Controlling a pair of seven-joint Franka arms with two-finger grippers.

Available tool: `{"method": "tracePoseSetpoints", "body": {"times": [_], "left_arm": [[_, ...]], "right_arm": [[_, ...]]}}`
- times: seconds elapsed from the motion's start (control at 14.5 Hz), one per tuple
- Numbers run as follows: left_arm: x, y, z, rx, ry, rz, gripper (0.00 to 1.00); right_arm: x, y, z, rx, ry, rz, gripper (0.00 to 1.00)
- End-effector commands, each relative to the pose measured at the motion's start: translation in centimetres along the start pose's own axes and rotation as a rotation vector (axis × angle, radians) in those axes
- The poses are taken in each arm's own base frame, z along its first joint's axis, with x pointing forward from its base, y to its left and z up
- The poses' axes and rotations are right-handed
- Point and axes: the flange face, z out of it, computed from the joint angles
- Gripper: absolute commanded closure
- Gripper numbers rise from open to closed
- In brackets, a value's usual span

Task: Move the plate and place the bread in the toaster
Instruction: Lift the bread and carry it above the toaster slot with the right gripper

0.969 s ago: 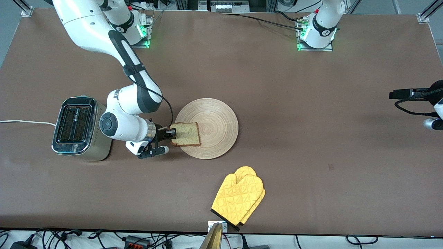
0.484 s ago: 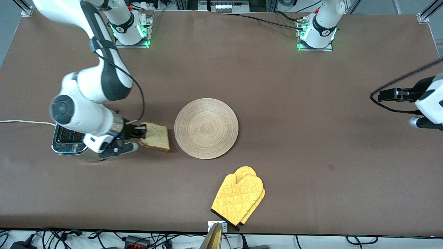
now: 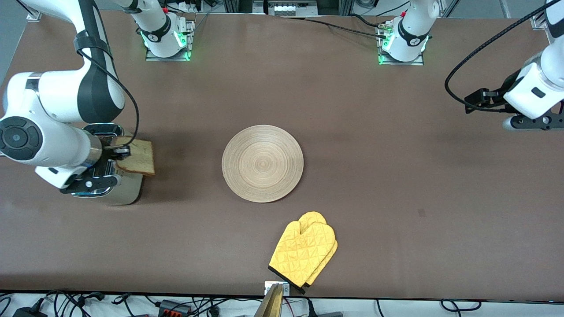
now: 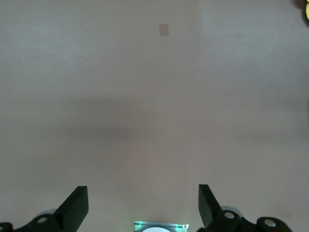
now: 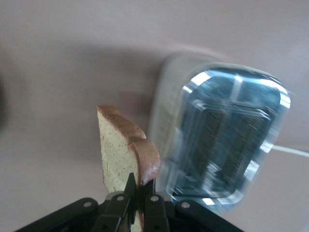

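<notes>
- Right gripper (image 3: 118, 152): you have its jaws clamped on one edge of the bread, held up over the toaster's plate-side edge.
- Bread (image 3: 137, 156): one slice, light crumb and dark crust, carried in the air; in the right wrist view (image 5: 126, 152) it stands on edge between the fingers (image 5: 150, 205), beside the toaster and not in a slot.
- Toaster (image 3: 115, 187): it sits at the right arm's end of the table, chrome top largely covered by the right arm in the front view. The right wrist view (image 5: 224, 140) shows its two slots, blurred.
- Plate (image 3: 262, 163): round and wooden, flat on the table near the middle, nothing on it, well apart from the toaster.
- Left gripper (image 3: 478, 100): you see it up over the left arm's end of the table, jaws wide apart and holding nothing; the left wrist view (image 4: 143, 205) shows brown surface and part of an arm's base between the fingers (image 4: 76, 205).
- Oven mitt (image 3: 304, 252): yellow, quilted, lying nearer the front camera than the plate, at the table's edge.
- Table (image 3: 374, 176): one brown mat covers it, with a small darker patch (image 3: 421, 213) toward the left arm's end.
- Surroundings: cables (image 3: 176, 304) run along the floor by the camera-side edge.
</notes>
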Motion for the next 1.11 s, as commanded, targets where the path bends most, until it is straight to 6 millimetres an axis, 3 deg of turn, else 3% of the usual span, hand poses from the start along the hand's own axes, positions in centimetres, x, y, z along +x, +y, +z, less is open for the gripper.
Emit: {"method": "tracePoseSetpoints", "body": {"times": [0.0,0.42,1.04], "left_arm": [[-1.1,-0.8,0.4,-0.014,0.03,-0.034,0.0],[-1.7,-0.8,0.7,-0.012,0.027,-0.031,0.0],[-1.9,0.0,0.4,-0.023,0.016,-0.033,0.0]], "right_arm": [[-0.7,1.5,-0.8,-0.121,-0.061,0.014,1.0],[-1.5,3.3,-2.3,-0.325,-0.092,0.027,1.0],[0.8,3.0,0.9,-0.379,-0.101,0.047,1.0]]}}
